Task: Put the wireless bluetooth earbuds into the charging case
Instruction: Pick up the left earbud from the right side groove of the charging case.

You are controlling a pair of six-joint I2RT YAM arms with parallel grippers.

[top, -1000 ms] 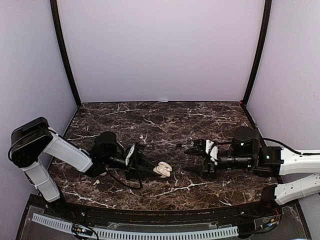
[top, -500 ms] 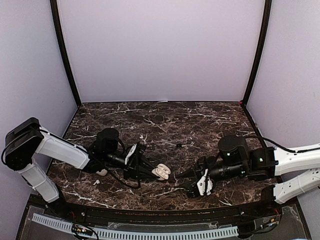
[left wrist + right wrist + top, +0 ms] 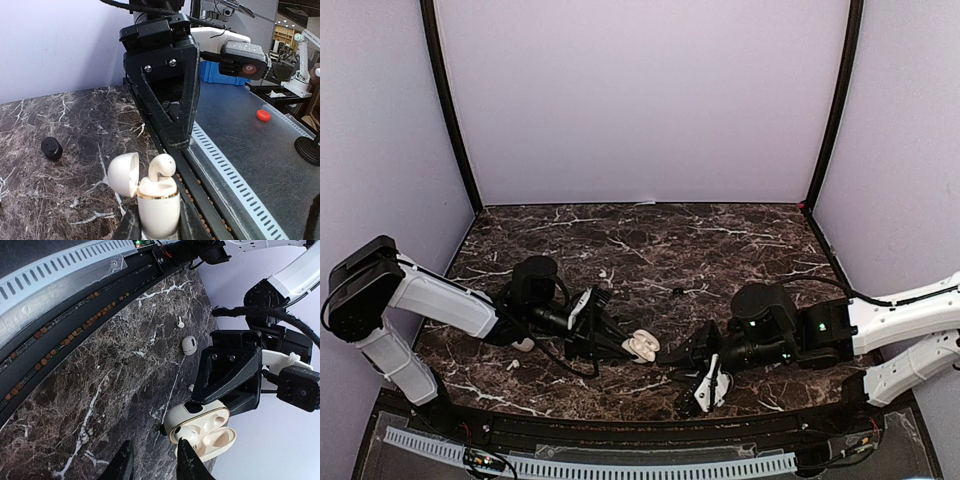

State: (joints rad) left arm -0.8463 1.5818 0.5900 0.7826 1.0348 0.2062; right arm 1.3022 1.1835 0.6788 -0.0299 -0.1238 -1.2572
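My left gripper (image 3: 620, 343) is shut on an open white charging case (image 3: 642, 346), seen close in the left wrist view (image 3: 158, 205). The lid (image 3: 123, 173) hangs open to the left. One white earbud (image 3: 162, 168) stands in a slot with its head sticking up. In the right wrist view the case (image 3: 205, 432) shows that earbud (image 3: 186, 433) in one slot and the other slot bare. My right gripper (image 3: 154, 452) is open and empty just short of the case, one fingertip (image 3: 186, 450) beside the earbud. It also shows in the top view (image 3: 688, 374).
A closed white case (image 3: 189, 345) and a loose white earbud (image 3: 180, 322) lie beyond the left gripper (image 3: 230, 375). A small black piece (image 3: 51, 148) lies on the marble further back. The table's front edge with a perforated metal rail (image 3: 235, 170) runs close by.
My right gripper has swung left and toward the front edge, rolling over, and now sits close to the held case. The left gripper and case have barely moved.
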